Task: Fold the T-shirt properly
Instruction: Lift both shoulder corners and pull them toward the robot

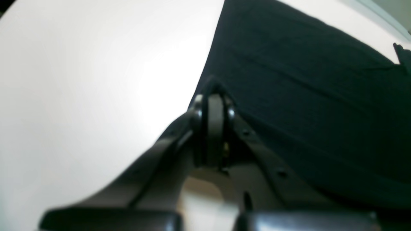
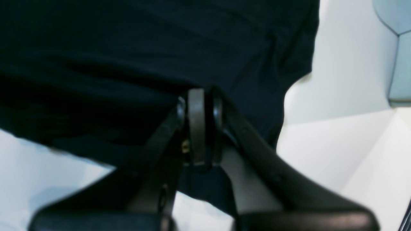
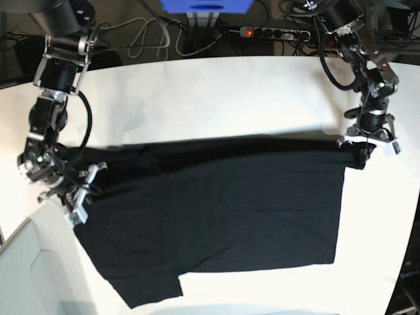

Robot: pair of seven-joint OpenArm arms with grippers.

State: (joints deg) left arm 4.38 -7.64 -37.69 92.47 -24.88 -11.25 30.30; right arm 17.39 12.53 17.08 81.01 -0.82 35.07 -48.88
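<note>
**Black T-shirt held taut at two corners over the white bench**

The T-shirt (image 3: pixel 216 216) is a broad sheet of soft, matte black cloth, plain on the side facing up, with fine ripples and shallow creases running across it. It lies spread over most of the smooth, glossy white bench (image 3: pixel 216 98), one short sleeve sticking out at the near edge. Its far edge is pulled into a straight, tight line between the two arms, lifted a little so that it throws a shadow on the bench behind it. I can read no print, label or writing on the cloth from here.

The left claw (image 3: pixel 365 146), on the right of the base view, hangs from an arm that reaches down from the far corner, wrist bent so the claw points at the bench. Its dark curved fingers (image 1: pixel 214 128) are pinched tight on a corner of the cloth.

The right claw (image 3: pixel 77 194) sits low at the opposite side, its arm folded down in a stack of black and silver joints. Its fingers (image 2: pixel 200 125) are likewise closed hard on a bunched fold of the black fabric, which drapes above and around them in the wrist view.

Behind the bench lie tangled cables and a power strip (image 3: pixel 262 31) with a red light.
</note>
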